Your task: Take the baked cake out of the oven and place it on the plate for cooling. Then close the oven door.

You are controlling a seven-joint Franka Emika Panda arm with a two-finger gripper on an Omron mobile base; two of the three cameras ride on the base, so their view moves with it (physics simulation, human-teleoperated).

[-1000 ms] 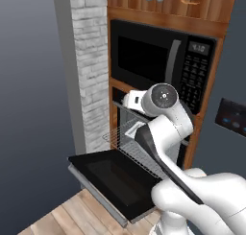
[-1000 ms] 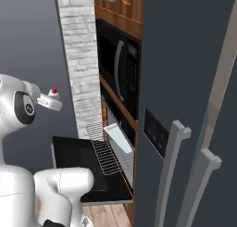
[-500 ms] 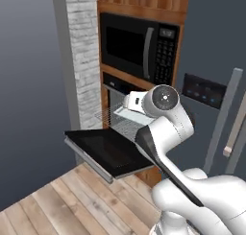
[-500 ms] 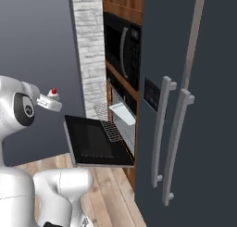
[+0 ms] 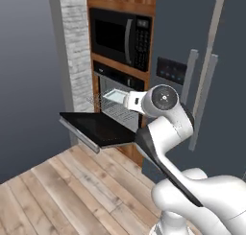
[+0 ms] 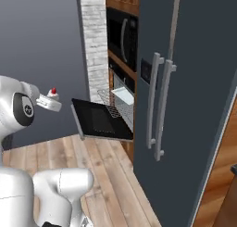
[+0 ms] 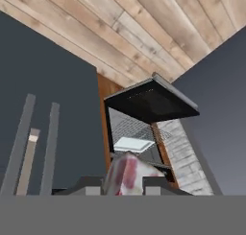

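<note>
My gripper (image 7: 124,186) is shut on the cake (image 7: 126,173), a pale piece with red streaks, pressed between the two fingertips. Seen from the right base, the cake (image 6: 53,91) with its red top sits in the gripper (image 6: 52,96), held high and well to the left of the oven. The oven (image 5: 118,91) is set in brown wood below the microwave. Its door (image 5: 97,129) hangs open, lying flat. A wire rack (image 6: 112,102) sticks out over the oven door (image 6: 99,121), carrying a white tray (image 5: 116,95). The plate is out of view.
A black microwave (image 5: 120,36) sits above the oven. A tall dark fridge (image 6: 185,82) with grey vertical handles (image 6: 159,108) stands to the right. A grey brick column (image 5: 74,52) flanks the oven's left. Wooden floor (image 5: 57,191) lies in front.
The whole picture has shifted: the base has backed away and turned, so the oven looks smaller and the fridge has come into view. The cake stays in the gripper.
</note>
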